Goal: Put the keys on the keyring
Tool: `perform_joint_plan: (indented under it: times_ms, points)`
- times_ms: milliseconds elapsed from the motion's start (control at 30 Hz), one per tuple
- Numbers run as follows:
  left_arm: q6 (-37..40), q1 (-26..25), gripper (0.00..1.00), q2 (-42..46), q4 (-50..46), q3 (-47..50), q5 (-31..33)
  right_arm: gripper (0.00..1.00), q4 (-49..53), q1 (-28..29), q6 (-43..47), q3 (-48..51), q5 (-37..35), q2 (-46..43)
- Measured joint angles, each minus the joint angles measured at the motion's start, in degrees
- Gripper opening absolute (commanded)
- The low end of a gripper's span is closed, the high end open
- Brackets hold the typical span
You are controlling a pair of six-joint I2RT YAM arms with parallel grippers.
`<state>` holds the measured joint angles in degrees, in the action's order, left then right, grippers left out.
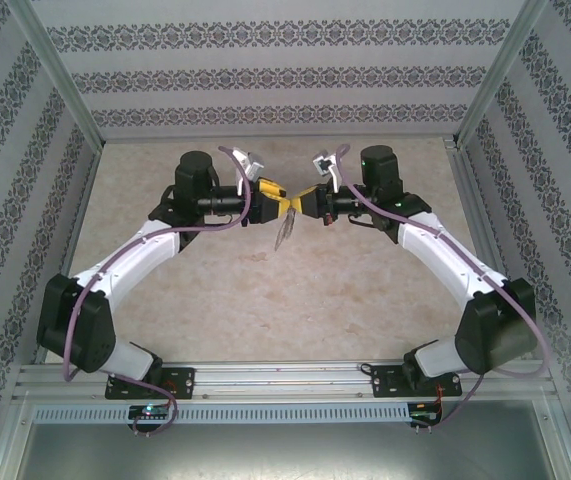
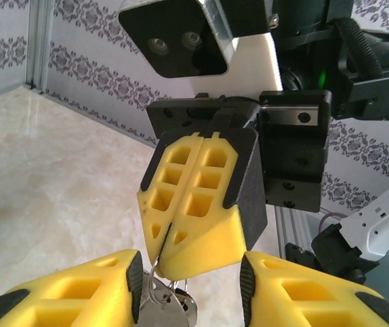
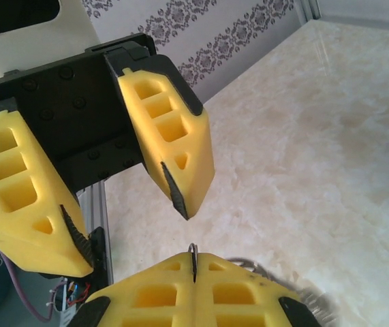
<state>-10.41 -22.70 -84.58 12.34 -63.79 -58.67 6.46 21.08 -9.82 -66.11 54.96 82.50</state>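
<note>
Aluminium rail (image 1: 285,375), marbled tabletop (image 1: 265,290), patterned walls (image 1: 275,70); left gripper (image 1: 275,192) spread, right gripper (image 1: 305,200) pinching keyring (image 1: 287,230).

The left arm's yellow-fingered gripper (image 1: 275,192) and the right arm's yellow-fingered gripper (image 1: 302,197) face each other, tips nearly meeting, above the middle of the beige marbled table (image 1: 215,290). A keyring with flat grey metal keys hangs tilted just below the meeting point.
</note>
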Motion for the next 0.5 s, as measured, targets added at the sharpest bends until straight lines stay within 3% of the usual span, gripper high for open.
perform_joint_plan:
  times_ms: [333, 500]
  points:
    - [0.09, 0.33, 0.44, -4.63, -1.2, -1.4, -1.44, 0.0, 0.61, -0.35, 0.92, -0.9, 0.79, 0.7]
    - [-1.44, 0.35, 0.35, -6.16, 0.2, -1.51, -3.89, 0.0, 0.5, -0.52, 1.07, -0.9, 0.92, 1.2]
